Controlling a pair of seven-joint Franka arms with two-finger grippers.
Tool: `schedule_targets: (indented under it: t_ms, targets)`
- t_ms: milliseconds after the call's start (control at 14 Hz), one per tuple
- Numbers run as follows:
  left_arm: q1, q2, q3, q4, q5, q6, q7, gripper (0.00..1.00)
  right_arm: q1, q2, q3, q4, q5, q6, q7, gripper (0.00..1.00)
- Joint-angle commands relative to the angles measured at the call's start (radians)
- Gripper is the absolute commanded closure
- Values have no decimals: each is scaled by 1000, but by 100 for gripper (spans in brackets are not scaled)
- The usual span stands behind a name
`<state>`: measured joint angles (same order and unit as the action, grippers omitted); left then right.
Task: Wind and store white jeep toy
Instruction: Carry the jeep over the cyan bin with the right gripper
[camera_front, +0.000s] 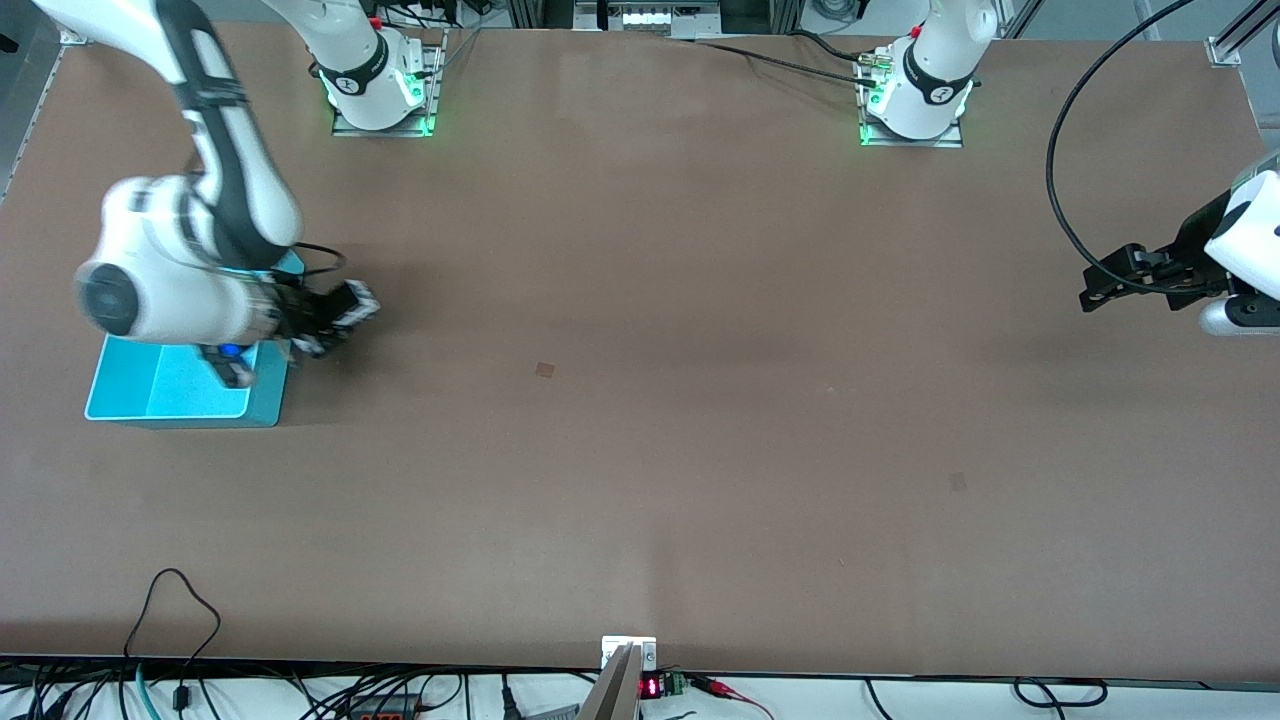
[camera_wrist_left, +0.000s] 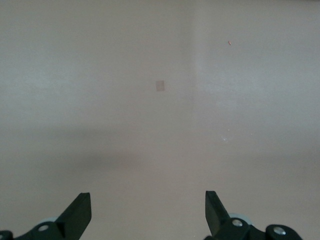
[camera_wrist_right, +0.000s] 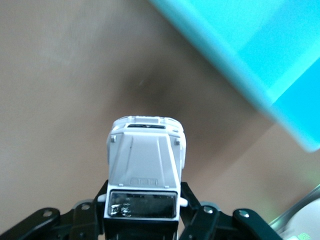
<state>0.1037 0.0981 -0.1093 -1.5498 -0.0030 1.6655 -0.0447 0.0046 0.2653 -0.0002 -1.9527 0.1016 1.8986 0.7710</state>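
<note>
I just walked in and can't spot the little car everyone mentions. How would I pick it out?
Find the turquoise bin at the right arm's end of the table. Just above the bin's edge, the right tool is shut on the white jeep toy. It is the only small white boxy car, with a dark windscreen.

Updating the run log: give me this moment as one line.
right gripper: shut on white jeep toy, beside turquoise bin | jeep: not yet in bin | left gripper: open, empty, waiting at its end of table
</note>
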Motion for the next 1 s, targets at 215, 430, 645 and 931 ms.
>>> schedule_targets:
  t_ms: [215,430,645,931]
  targets:
    - [7,-12,-3,-3,-15,-10,23,0,-182,-107,22,-9,-163,-70,-596,90]
    - [7,-14,-3,-3,-15,-10,23,0,-288,-92,22,-5,-187,-55,-868,90]
    - [7,-14,-3,-3,-15,-10,23,0,-331,-46,22,-5,-238,29,-978,90]
    - [5,-14,-3,-3,-15,-10,23,0,-334,26,25,-5,-238,126,-1003,90]
